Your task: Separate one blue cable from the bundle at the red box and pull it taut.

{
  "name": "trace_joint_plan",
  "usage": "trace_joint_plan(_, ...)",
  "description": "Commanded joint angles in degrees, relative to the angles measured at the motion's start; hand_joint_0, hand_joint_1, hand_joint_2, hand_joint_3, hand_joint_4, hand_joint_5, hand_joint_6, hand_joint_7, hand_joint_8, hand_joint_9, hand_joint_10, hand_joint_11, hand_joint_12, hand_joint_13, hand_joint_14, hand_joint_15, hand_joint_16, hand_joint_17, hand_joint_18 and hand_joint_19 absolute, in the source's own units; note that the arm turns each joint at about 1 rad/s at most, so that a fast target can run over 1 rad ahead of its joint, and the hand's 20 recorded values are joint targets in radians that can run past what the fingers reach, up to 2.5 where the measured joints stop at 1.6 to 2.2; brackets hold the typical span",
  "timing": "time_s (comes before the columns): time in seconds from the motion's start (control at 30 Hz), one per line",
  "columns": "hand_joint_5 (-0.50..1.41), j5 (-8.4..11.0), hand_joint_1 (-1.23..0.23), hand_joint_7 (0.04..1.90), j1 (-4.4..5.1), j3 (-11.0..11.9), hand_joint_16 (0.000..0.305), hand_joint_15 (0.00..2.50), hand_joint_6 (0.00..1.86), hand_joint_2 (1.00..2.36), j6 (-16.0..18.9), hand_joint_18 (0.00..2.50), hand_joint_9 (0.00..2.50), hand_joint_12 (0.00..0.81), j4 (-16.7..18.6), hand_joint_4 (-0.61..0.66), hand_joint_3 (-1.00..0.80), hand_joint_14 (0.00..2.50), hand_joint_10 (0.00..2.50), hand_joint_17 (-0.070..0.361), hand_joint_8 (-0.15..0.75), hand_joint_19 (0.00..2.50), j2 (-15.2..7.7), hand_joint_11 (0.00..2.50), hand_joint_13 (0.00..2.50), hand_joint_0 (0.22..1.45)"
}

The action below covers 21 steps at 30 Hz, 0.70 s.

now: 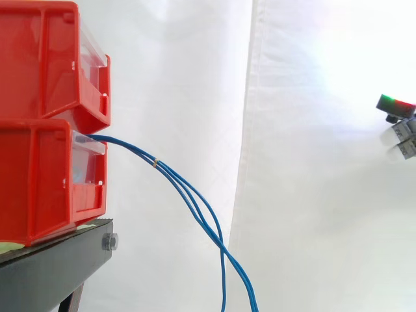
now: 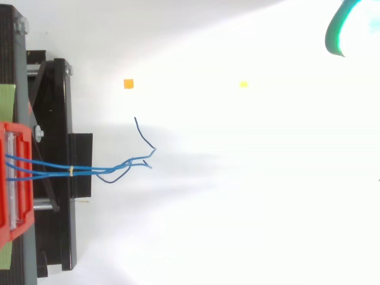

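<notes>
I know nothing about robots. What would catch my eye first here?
Two bright red bins sit stacked on a black stand at the side view's left. A bundle of blue cables, bound by a small yellow tie, droops from their front. At the far right edge, well clear of the cables, is the robot's hand, glowing green and red.

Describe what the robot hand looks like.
The robot hand shows at the side view's right edge as a dark piece glowing green and red above pale grey blocks. From above it is a curved cyan-green glow with a dark rim.
</notes>
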Motion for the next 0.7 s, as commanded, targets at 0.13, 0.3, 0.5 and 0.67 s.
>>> trace_joint_plan(0.13, -0.25, 2.99, -0.57, 0.79, 2.01, 0.08, 0.044, 0.04, 0.5, 1.0, -10.01, 0.01, 0.18, 0.29, 5.59, 0.2, -0.48, 0.0, 0.0, 0.099, 0.242, 0.33, -2.35, 0.0, 0.0, 0.57)
trace_joint_plan(0.3, -0.25, 2.82, -0.57, 0.79, 3.15, 1.13, 0.043, 0.04, 0.5, 1.0, -10.36, 0.01, 0.18, 0.29, 8.41, 0.2, -0.47, 0.0, 0.0, 0.096, 0.243, 0.33, -6.48, 0.0, 0.0, 0.57)
trace_joint_plan(0.5, -0.25, 2.38, -0.59, 0.78, 3.59, 4.91, 0.043, 0.03, 0.5, 1.0, -10.19, 0.05, 0.21, 0.292, 8.85, 0.2, -0.47, 0.0, 0.0, 0.096, 0.248, 0.31, -12.11, 0.0, 0.02, 0.57)
trace_joint_plan(0.67, -0.25, 2.29, -0.57, 0.78, 3.77, 7.46, 0.042, 0.04, 0.5, 1.0, -9.92, 0.02, 0.2, 0.288, 9.29, 0.2, -0.47, 0.0, 0.0, 0.095, 0.245, 0.33, -15.36, 0.0, 0.0, 0.57)
